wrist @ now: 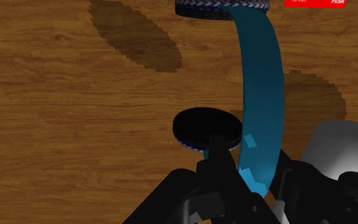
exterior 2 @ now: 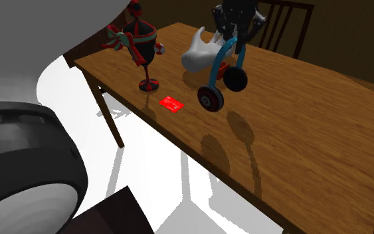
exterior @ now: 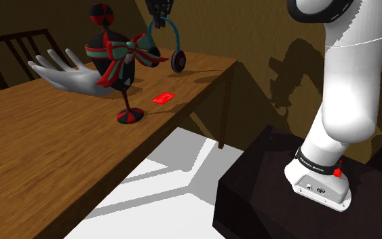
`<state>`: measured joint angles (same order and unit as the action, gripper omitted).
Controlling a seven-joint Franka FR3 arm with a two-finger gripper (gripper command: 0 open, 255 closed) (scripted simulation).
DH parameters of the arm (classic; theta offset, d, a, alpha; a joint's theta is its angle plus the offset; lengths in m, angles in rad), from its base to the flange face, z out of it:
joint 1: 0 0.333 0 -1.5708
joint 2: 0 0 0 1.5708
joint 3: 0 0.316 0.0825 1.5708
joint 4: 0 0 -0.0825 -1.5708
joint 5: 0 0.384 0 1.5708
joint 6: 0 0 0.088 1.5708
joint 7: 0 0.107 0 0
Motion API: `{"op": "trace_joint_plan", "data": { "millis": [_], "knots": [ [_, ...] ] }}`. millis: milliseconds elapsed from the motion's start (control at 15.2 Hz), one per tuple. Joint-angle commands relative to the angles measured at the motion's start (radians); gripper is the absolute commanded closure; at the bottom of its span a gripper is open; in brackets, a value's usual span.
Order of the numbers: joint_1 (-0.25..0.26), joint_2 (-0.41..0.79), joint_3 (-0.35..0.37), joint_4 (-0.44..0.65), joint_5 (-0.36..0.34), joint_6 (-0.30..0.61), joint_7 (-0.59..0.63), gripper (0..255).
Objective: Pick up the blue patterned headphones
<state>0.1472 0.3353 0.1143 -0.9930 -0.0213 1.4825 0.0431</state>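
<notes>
The fingers (wrist: 219,170) were clamped on the blue band of the headphones (exterior: 178,61), hanging upper-middle in the shoulder view, where the dangling cups could swing and drag it loose.

Blue headband of headphones (wrist: 260,95) clamped between fingers of gripper (wrist: 254,177). Black ear cups over wooden table (wrist: 63,114). Red card (wrist: 315,2) beyond far cup. White object (wrist: 339,143) beside gripper.
</notes>
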Motion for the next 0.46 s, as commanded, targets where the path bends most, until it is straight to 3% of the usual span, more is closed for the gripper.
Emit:
{"op": "trace_joint_plan", "data": {
  "millis": [0, 264, 396],
  "knots": [
    [0.006, 0.032, 0.001, 0.080, -0.005, -0.048, 0.004, 255],
    [0.023, 0.140, 0.000, 0.318, -0.018, -0.178, 0.006, 255],
    [0.025, 0.148, -0.001, 0.335, -0.019, -0.187, 0.006, 255]
  ]
}}
